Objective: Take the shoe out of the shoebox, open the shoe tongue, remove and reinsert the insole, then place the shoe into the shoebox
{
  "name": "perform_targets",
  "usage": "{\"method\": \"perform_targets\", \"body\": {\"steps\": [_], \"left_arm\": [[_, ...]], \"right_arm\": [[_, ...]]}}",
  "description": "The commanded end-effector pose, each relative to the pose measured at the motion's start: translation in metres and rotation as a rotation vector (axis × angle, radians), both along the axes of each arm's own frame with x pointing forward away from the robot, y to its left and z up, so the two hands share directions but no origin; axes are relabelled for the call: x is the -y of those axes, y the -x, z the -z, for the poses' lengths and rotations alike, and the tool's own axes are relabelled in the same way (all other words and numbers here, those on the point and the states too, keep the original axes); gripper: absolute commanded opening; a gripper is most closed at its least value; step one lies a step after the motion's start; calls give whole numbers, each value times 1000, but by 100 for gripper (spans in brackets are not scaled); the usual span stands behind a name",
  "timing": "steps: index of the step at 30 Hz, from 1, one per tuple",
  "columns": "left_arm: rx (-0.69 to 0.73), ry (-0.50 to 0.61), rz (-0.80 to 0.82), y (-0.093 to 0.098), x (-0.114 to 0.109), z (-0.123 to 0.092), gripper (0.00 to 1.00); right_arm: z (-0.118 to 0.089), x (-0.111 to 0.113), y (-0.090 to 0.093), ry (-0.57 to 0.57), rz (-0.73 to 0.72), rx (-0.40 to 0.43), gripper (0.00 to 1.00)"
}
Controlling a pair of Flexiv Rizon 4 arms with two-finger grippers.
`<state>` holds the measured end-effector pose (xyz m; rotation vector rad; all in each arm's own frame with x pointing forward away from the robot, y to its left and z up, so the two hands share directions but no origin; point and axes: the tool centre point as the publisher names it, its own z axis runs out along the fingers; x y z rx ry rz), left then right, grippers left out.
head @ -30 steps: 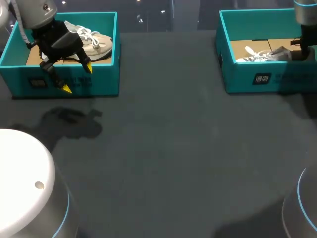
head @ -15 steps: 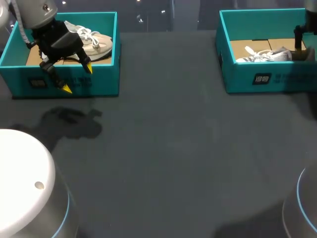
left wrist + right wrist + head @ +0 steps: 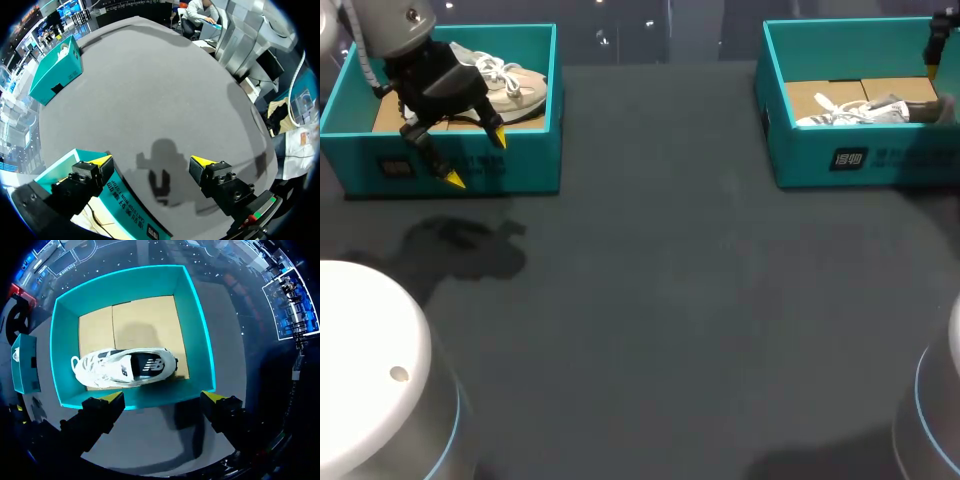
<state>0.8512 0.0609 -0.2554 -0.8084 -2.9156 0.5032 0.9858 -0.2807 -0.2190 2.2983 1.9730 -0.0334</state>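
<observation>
The white shoe (image 3: 125,369) lies in the right box (image 3: 195,335), along the wall nearest our right gripper (image 3: 164,397), which hangs above with fingers spread wide and empty. Our left gripper (image 3: 475,160), also spread and empty, is over the left box (image 3: 530,160). We judge the shoe light, with a soft upper, stiff sole and loose laces. The heel collar looks the firmest place to pinch.
</observation>
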Motion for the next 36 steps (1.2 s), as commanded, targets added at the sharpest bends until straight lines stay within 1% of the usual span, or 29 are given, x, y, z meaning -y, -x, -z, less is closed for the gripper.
{"method": "perform_targets", "body": {"steps": [1, 5, 8, 13, 16, 22, 24, 26, 27, 28, 29, 30, 31, 32, 33, 34, 35, 36], "left_arm": [[0, -2, 1, 0, 0, 0, 100], [0, -2, 1, 0, 0, 0, 100], [0, -2, 1, 0, 0, 0, 100], [0, -2, 1, 0, 0, 0, 100], [0, -2, 1, 0, 0, 0, 100], [0, -2, 1, 0, 0, 0, 100], [-10, -20, 114, -9, -9, -5, 100], [34, -56, 175, -22, -20, -9, 100], [25, -71, 259, -29, -26, -10, 100], [30, -73, 266, -38, -33, -12, 100], [3, -78, 361, -45, -40, -15, 100], [37, -76, 383, -52, -48, -17, 100], [55, -112, 385, -60, -54, -19, 100], [65, -128, 457, -67, -61, -20, 100], [107, -132, 457, -74, -68, -22, 100], [124, -162, 484, -82, -73, -23, 100], [160, -177, 606, -88, -82, -21, 100], [227, -178, 740, -91, -94, -18, 100]], "right_arm": [[-32, -6, 28, 5, -4, 50, 100], [-47, -11, 40, 8, -1, 54, 100], [-53, -16, 47, 15, -2, 36, 100], [-59, -22, 58, 4, -6, 38, 100], [-64, -27, 62, -17, -19, 47, 100], [-64, -27, 62, -17, -19, 47, 100], [-64, -27, 62, -17, -19, 47, 100], [-64, -27, 62, -17, -19, 47, 100], [-64, -27, 62, -17, -19, 47, 100], [-64, -27, 62, -17, -19, 47, 100], [-64, -27, 62, -17, -19, 47, 100], [-64, -27, 62, -17, -19, 47, 100], [-64, -27, 62, -17, -19, 47, 100], [-64, -27, 62, -17, -19, 47, 100], [-64, -27, 62, -17, -19, 47, 100], [-64, -27, 62, -17, -19, 47, 100], [-64, -27, 62, -17, -19, 47, 100], [-64, -27, 62, -17, -19, 47, 100]]}}
